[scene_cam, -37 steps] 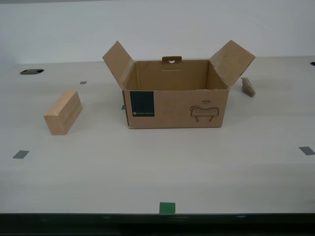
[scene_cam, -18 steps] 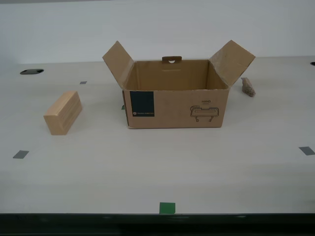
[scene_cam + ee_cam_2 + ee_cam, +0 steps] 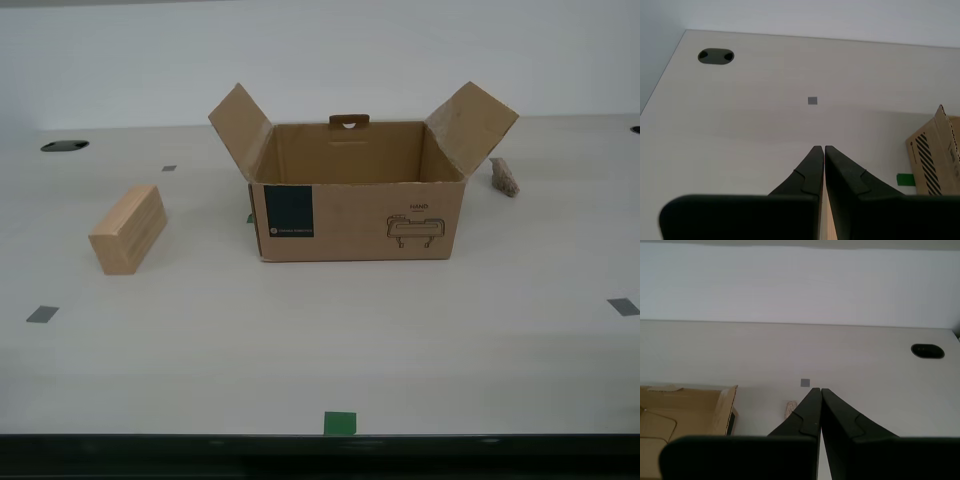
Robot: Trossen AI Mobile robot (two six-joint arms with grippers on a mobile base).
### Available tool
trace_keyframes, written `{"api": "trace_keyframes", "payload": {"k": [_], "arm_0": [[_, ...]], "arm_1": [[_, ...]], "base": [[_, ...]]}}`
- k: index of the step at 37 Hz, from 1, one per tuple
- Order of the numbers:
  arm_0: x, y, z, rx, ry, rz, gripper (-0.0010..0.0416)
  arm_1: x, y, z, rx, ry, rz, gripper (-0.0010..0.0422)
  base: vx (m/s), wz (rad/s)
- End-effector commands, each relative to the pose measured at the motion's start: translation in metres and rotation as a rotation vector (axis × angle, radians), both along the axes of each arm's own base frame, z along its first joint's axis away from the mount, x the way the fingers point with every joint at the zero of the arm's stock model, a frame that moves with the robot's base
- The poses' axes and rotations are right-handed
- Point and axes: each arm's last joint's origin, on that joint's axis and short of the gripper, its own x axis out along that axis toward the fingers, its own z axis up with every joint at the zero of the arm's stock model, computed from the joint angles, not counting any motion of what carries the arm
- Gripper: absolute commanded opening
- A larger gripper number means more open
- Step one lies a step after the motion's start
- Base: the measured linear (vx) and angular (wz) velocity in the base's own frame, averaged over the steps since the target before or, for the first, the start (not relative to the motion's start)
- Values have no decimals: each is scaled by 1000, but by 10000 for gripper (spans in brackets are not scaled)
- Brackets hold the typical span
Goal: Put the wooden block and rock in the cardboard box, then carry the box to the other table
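Note:
The open cardboard box stands mid-table, flaps splayed, its inside bare as far as I can see. The wooden block lies toward the exterior view's left of it. The rock sits behind the box's flap on the exterior view's right. No arm shows in the exterior view. My first gripper is shut on nothing, high over the table, with the rock and the box beyond it. My second gripper is shut too, a box flap beside it. The other table is out of view.
The plain whitish table has a dark front edge. A green tape square lies near that edge, and grey tape marks lie at both sides. A cable hole is at the back on the exterior view's left.

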Motion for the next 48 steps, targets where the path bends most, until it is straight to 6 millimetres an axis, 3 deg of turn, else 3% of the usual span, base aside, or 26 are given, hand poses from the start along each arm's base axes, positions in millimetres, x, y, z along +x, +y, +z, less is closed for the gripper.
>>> {"api": "trace_keyframes", "payload": {"k": [1,24,37,48], "arm_0": [[-4,0,4,1,31,-1,0],[-25,0,27,3,166,-2,0],[-32,0,35,24,198,-10,0],[-33,0,39,24,185,-10,0]], "arm_1": [[-4,0,5,-2,32,-3,0],[-23,-3,36,-80,132,-53,0],[-20,-5,29,-151,268,-106,0],[-14,-5,28,-145,259,-111,0]], "base": [[0,0],[0,0],[0,0],[0,0]]}}
